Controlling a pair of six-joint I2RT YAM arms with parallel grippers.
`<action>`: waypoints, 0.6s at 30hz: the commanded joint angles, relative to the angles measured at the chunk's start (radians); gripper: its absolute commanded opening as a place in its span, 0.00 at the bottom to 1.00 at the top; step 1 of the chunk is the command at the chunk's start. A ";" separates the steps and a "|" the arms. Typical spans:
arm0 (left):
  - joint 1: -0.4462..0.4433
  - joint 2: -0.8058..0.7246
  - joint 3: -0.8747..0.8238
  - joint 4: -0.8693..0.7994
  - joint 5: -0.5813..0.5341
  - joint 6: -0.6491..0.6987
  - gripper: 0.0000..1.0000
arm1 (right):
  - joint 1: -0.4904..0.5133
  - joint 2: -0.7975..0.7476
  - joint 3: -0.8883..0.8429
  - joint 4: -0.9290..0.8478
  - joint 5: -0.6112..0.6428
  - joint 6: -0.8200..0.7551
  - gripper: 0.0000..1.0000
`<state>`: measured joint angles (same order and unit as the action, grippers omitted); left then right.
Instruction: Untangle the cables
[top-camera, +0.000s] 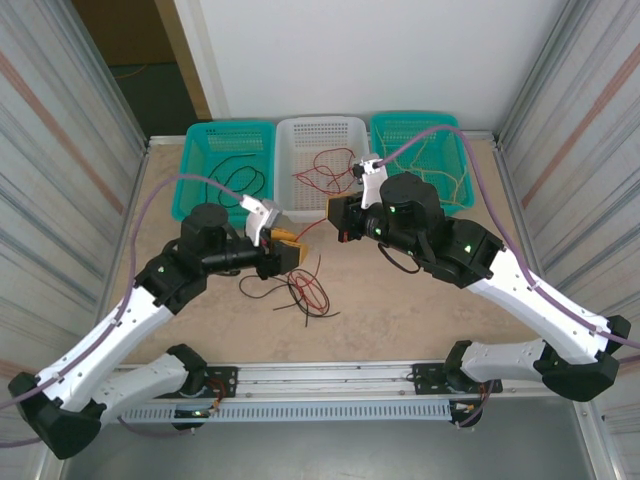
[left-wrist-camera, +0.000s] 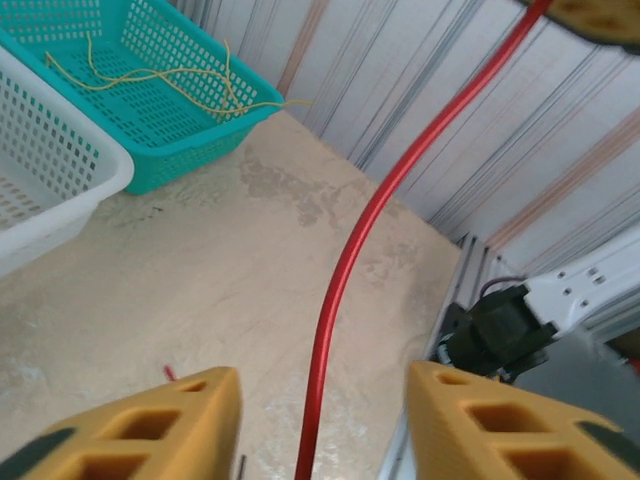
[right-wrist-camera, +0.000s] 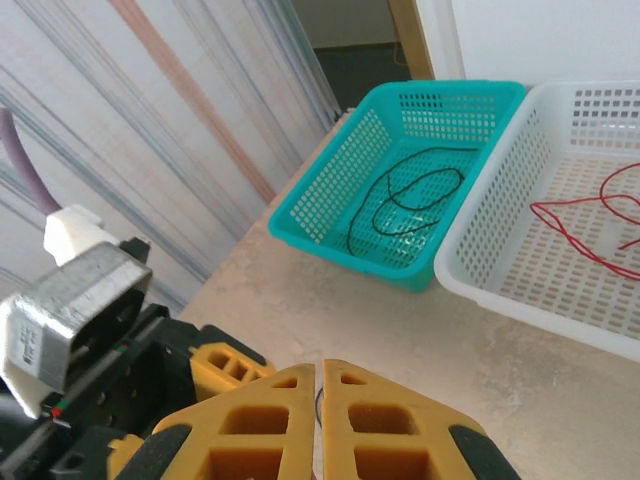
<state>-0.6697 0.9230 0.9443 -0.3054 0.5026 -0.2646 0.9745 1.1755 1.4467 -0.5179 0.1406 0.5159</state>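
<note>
Here, thin glossy red cable (left-wrist-camera: 350, 250) curves upward.

Bright, even diffuse light, faint soft shadows, red cable (left-wrist-camera: 345, 270) slightly blurred close to the lens

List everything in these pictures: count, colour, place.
table: one, beige, under everything
teal baskets: two, teal, back edge, left and right
white basket: one, white, between them
black cables: a few, black, left teal basket
red cables: a few, red, white basket
yellow cables: a few, yellow, right teal basket
tangle: one, red-black, mid-table
lifted red cable: one, red, hanging above table
left claw: one, yellow, open around lifted red cable
right claw: one, yellow, shut on its upper end
</note>
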 joint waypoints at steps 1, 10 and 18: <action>-0.011 0.002 0.005 -0.009 -0.027 0.025 0.35 | -0.007 -0.025 0.027 0.035 -0.028 0.028 0.00; -0.017 -0.011 -0.014 0.037 -0.024 0.022 0.00 | -0.029 -0.050 -0.016 0.042 -0.002 0.068 0.23; -0.016 -0.094 -0.079 0.240 0.035 -0.083 0.00 | -0.301 -0.106 -0.349 0.092 -0.178 0.372 0.63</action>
<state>-0.6769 0.8581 0.8726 -0.1837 0.4908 -0.3019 0.7292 1.0565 1.1950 -0.4465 0.0704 0.7368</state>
